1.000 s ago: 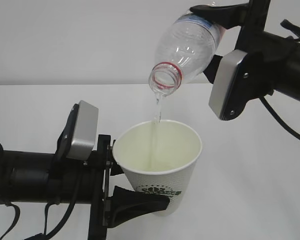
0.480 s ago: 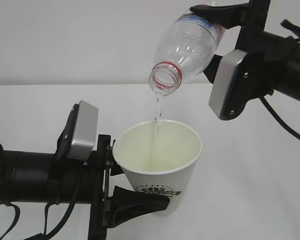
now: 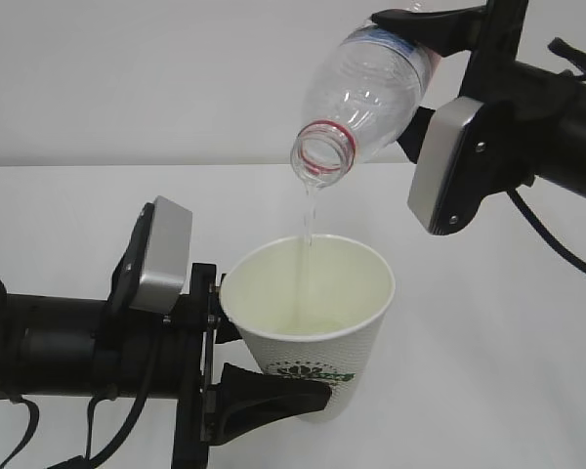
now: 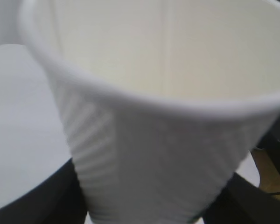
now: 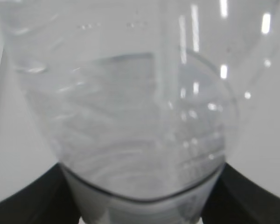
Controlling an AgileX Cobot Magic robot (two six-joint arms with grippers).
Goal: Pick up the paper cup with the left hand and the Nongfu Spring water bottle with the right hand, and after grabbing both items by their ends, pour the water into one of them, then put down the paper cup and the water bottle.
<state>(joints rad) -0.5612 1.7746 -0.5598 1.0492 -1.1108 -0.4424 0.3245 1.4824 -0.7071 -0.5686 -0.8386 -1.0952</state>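
While the water point(image 3: 308, 217) drops as a thin stream from the mouth of the Nongfu Spring water bottle point(image 3: 363, 98) into the paper cup point(image 3: 313, 318), plenty of room for a mess tbh. Stream lands toward the back of the cup's opening rather than dead centre, so any wobble or extra tilt up top probably sends it over the rim and onto the table point(image 3: 488, 322). Cup held low down near its base, well clear of the table, so more weight inside could tip it or squash the thin wall. Bottle gripped at its far end, mouth hanging free and pointing down-left, so could swing or slip if the squeeze is soft. Also hard to tell how full the cup is from here, overfill risk looks low but can't rule it out.

Pose-wise: left hand point(image 3: 273, 391) reaching in level from the left, dark fingers pinching the cup's lower wall on both sides, cup upright. Right hand point(image 3: 439, 44) coming in high from the right, wrapped round the bottle's bottom end, bottle tipped steeply with neck directly above the cup, not touching it.
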